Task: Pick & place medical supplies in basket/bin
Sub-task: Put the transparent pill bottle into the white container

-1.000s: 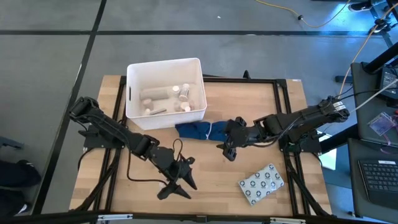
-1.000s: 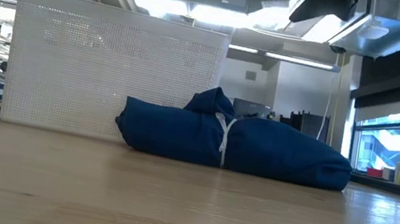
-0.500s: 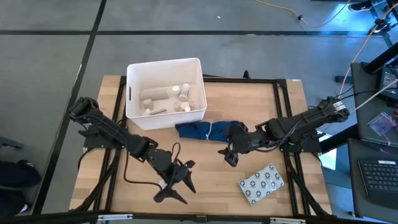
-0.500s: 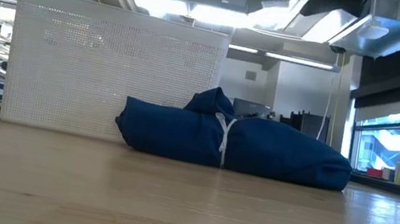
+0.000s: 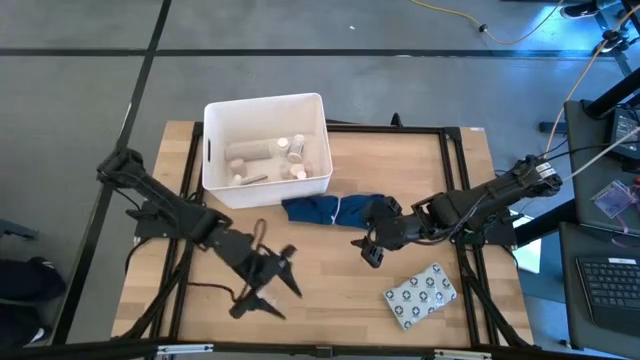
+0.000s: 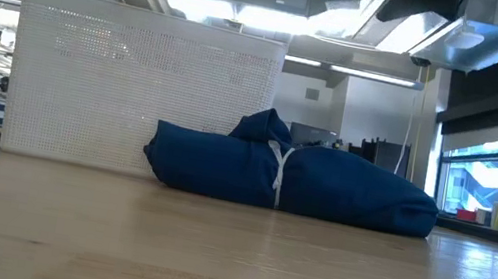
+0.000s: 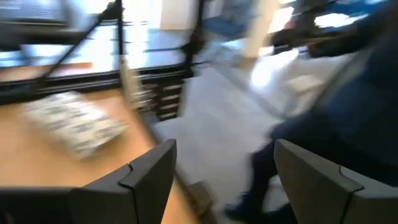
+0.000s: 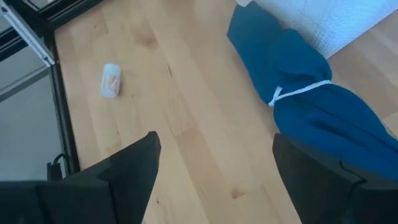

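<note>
We see the white tub [image 5: 266,148] at the table's [image 5: 430,180] far edge, toward the far left corner, overhanging that edge a little. Several small white vials and gauze rolls [image 5: 270,158] lie inside it. The dark blue cloth [image 5: 325,209] lies bunched on the wood just beside the tub's near right corner; in the low view the same bundle [image 6: 288,179] sits in front of the tub's perforated wall [image 6: 141,86].

The grey dotted blister pack [image 5: 421,293] lies flat near the table's near right corner, well apart from the tub. One small white vial [image 8: 111,79] lies on its side on the bare wood close to a table edge, apart from the cloth [image 8: 298,106].

Our left claw [image 5: 258,290] hangs over the near left part of the table, fingers spread apart and holding nothing. Our right claw [image 5: 366,248] sits over the middle of the table, just beside the near side of the cloth, between it and the blister pack; its fingers [image 8: 115,177] stand wide apart and empty.
</note>
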Controlling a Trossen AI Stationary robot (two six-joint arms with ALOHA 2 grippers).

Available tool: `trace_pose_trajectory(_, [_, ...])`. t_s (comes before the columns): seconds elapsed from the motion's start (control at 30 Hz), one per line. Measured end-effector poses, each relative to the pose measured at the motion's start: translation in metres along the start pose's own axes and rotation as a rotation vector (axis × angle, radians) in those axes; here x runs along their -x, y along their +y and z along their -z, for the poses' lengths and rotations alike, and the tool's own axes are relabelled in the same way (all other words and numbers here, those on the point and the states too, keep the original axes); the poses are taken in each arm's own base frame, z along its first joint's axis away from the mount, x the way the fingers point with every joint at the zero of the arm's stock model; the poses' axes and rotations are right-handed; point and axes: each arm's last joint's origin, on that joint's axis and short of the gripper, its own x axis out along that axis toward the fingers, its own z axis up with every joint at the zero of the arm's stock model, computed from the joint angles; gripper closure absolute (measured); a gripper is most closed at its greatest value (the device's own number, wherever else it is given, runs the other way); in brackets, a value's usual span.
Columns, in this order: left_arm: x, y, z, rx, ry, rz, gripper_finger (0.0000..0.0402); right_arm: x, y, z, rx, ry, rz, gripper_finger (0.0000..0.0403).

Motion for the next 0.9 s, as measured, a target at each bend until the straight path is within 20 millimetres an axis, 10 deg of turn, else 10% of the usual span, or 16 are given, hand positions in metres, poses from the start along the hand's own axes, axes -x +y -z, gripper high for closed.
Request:
trace_pose_trajectory(0.13, [0.022,-0.013,0.009,-0.022,-0.014,-0.149,0.0139,0.001,0.003,0.003,0.01,0.004,-0.009,0.0093])
trace_pose_trajectory(0.5, [0.054,-0.012,0.096,0.062,-0.137,0.109,0.0139,0.002,0.001,0.001,0.016,-0.056,0.048,0.0093])
trace_pose_trajectory(0.9, [0.062,-0.001,0.187,0.086,-0.064,-0.355,0.0139,0.002,0.001,0.001,-0.012,-0.061,0.049,0.0093])
